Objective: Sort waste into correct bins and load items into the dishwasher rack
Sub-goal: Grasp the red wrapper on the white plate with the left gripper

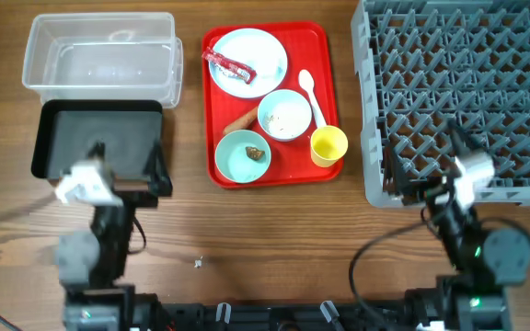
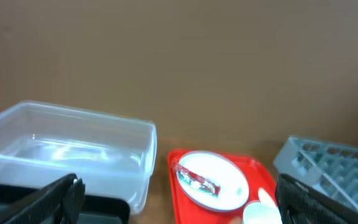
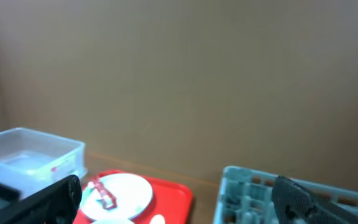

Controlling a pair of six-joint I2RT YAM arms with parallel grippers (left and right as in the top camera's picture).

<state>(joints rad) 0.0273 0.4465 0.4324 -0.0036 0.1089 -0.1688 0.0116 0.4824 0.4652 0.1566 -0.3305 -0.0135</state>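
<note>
On the red serving tray [image 1: 325, 41] a white plate [image 1: 256, 51] holds the red-and-white wrapper [image 1: 230, 65]. Below it are a white bowl [image 1: 284, 115] with crumbs, a teal bowl [image 1: 237, 158] with a brown lump [image 1: 256, 153], a carrot piece [image 1: 240, 120], a yellow cup [image 1: 328, 145] and a white spoon [image 1: 309, 92]. The clear tub [image 1: 99, 55] and black tray [image 1: 99, 138] are at the left, the grey rack [image 1: 463, 83] at the right. My left gripper [image 1: 127, 164] is open and empty over the black tray's front edge. My right gripper [image 1: 421, 170] is open and empty at the rack's front edge.
A small white crumb [image 1: 198, 263] lies on the wooden table near the front. The left wrist view shows the tub [image 2: 73, 149], plate [image 2: 225, 177] and wrapper [image 2: 197, 179]. The right wrist view shows the plate [image 3: 132, 190] and rack [image 3: 247, 186].
</note>
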